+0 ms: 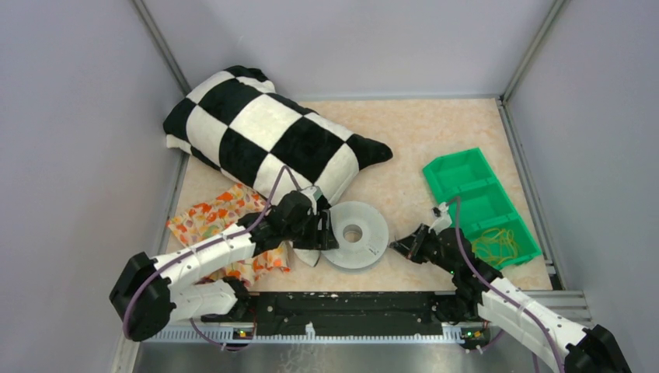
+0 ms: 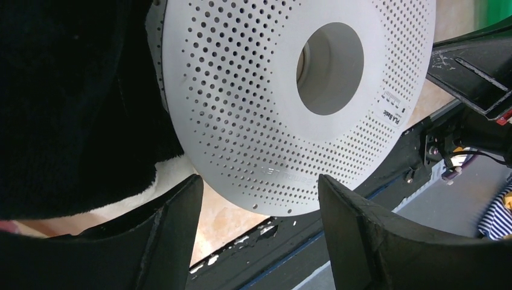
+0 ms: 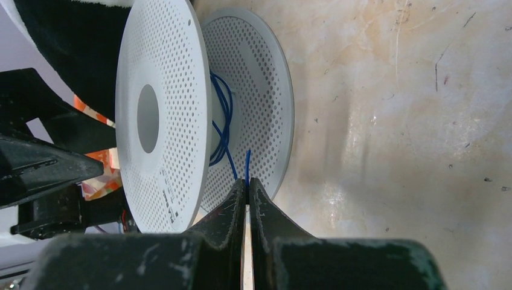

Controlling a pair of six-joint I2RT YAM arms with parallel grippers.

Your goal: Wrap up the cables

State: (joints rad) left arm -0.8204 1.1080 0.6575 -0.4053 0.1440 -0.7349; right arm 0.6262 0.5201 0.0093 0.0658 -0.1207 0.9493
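Observation:
A white perforated spool [image 1: 354, 233] lies flat on the table between my two arms. The cable [image 3: 247, 164] is a thin blue wire, looped loosely round the spool's hub between the two flanges [image 3: 175, 72]. My right gripper [image 3: 247, 181] is shut on the cable's strand just at the spool's rim; in the top view it [image 1: 398, 247] sits at the spool's right edge. My left gripper [image 1: 322, 233] is at the spool's left edge. In the left wrist view its jaws [image 2: 259, 181] stand wide apart, the spool's rim [image 2: 241, 109] between them and untouched.
A black-and-white checked pillow [image 1: 272, 136] lies behind and left of the spool, touching my left wrist. A patterned cloth [image 1: 214, 221] lies under the left arm. A green three-bin tray [image 1: 474, 194] at the right holds yellow rubber bands [image 1: 496, 245]. A black rail [image 1: 350, 307] runs along the near edge.

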